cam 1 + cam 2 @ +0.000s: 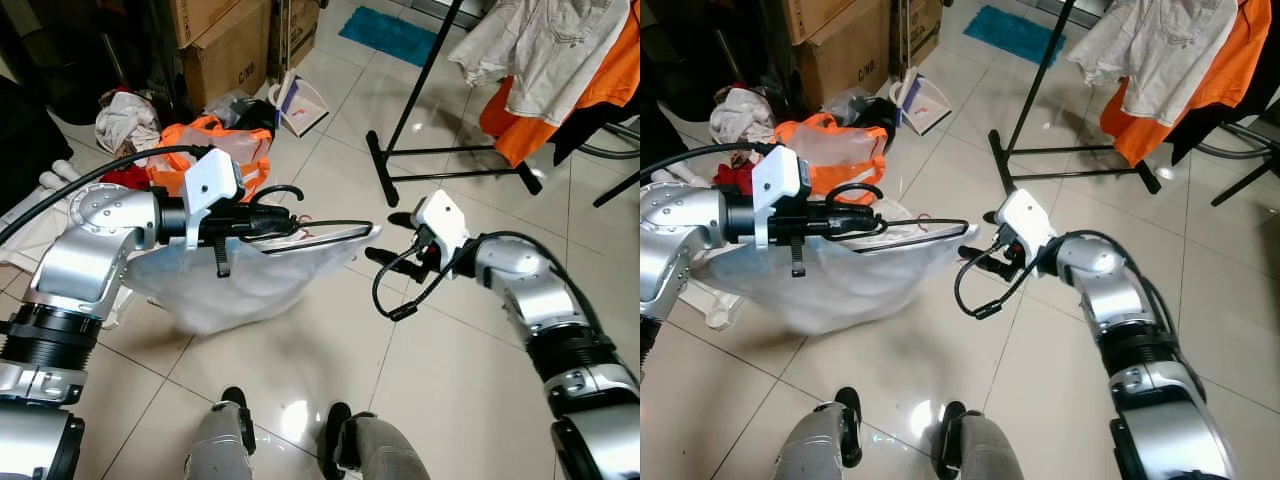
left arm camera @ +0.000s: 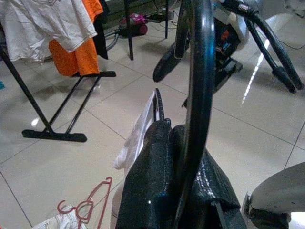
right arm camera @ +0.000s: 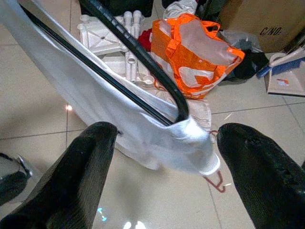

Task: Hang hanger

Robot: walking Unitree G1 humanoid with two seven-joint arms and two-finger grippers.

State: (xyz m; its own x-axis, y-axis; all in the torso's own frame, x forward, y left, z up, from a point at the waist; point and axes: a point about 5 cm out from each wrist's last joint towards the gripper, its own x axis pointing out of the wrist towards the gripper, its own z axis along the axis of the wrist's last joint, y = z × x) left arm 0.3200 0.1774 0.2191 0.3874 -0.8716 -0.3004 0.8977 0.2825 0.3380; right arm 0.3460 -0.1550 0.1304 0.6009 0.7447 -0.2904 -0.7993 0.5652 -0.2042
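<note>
The left gripper (image 1: pixel 262 222) was clenched on the black hanger (image 1: pixel 325 233), which carried a white garment (image 1: pixel 240 280) above the tiled floor (image 1: pixel 450 360). The right gripper (image 1: pixel 392 238) hovered just beside the hanger's far end, fingers spread, touching nothing. A cardboard box (image 1: pixel 228 55) behind bore letters reading roughly "C/NO". An orange bag (image 1: pixel 190 150) lay near it, and a black clothes rack (image 1: pixel 440 150) with hung shirts (image 1: pixel 540 50) stood beyond the right gripper.

The left tool (image 1: pixel 262 222) grips a black hanger (image 1: pixel 318 232) draped with white cloth (image 1: pixel 245 280).
</note>
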